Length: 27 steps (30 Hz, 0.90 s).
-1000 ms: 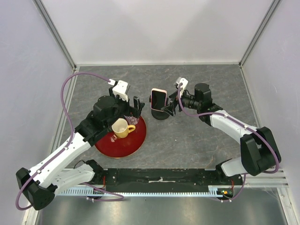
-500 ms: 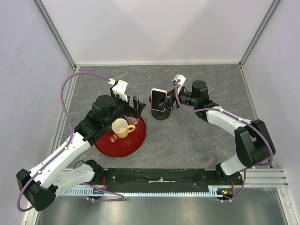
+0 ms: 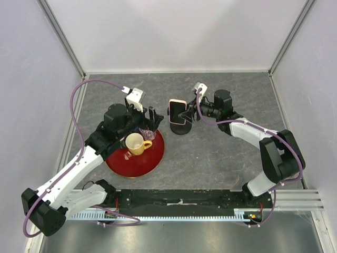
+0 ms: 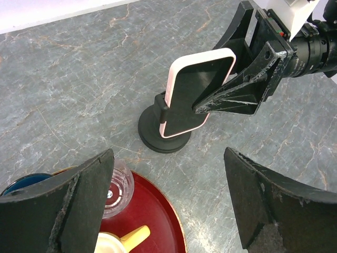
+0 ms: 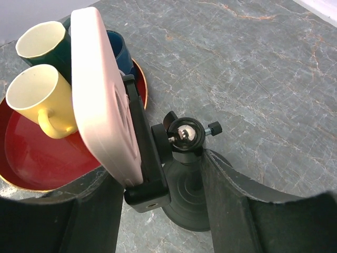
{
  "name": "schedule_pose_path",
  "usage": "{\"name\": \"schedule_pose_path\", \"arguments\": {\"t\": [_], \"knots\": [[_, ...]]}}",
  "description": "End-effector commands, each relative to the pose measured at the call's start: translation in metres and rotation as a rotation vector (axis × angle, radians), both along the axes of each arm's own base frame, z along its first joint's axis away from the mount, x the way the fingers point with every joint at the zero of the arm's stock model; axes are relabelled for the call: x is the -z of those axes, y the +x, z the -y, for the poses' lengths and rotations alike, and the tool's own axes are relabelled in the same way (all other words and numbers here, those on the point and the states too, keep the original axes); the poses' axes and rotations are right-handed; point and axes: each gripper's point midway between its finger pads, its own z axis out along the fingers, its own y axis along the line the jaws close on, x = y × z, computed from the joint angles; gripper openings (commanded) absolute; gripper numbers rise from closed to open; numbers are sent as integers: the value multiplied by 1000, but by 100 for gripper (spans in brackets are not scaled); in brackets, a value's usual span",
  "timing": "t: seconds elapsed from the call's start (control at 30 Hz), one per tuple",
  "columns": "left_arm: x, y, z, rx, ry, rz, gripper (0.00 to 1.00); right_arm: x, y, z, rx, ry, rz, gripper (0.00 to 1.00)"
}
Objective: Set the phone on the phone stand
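Observation:
The phone (image 3: 178,110), black screen with a pink rim, stands tilted in the cradle of the black phone stand (image 3: 182,128). The left wrist view shows the phone (image 4: 196,92) facing me above the stand's round base (image 4: 158,138). My right gripper (image 3: 189,113) reaches in from the right, and one of its fingers (image 4: 237,90) crosses the phone's face. In the right wrist view the phone's pink back (image 5: 97,89), the cradle and the ball joint of the stand (image 5: 185,136) lie between the open right gripper's (image 5: 158,171) jaws. My left gripper (image 4: 168,164) hangs open and empty over the tray's edge.
A red round tray (image 3: 134,164) lies left of the stand and holds a yellow mug (image 3: 135,143), a clear glass (image 4: 118,184), a dark blue cup (image 5: 117,50) and a dark green cup (image 5: 39,39). White walls enclose the grey table on three sides.
The right gripper has pushed in closer to the stand and its jaws have narrowed around the cradle. The left arm has drifted slightly back. The phone stays on the stand.

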Motion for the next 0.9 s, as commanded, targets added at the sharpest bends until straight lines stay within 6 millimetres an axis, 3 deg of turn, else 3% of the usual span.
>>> {"name": "schedule_pose_path", "arguments": {"t": [0.0, 0.37, 0.5, 0.7, 0.87], "knots": [[-8, 2, 6, 22, -62, 1, 90, -26, 3, -11, -44, 54, 73, 57], [-2, 5, 7, 23, -63, -17, 89, -31, -2, -7, -15, 92, 92, 25], [-1, 6, 7, 22, -63, -20, 89, -34, 0, 0, 38, 110, 104, 0], [0, 6, 7, 23, -65, -23, 89, -46, -2, 9, 115, 172, 152, 0], [0, 5, 6, 21, -66, -24, 88, -57, 1, 32, 262, 200, 215, 0]]}}
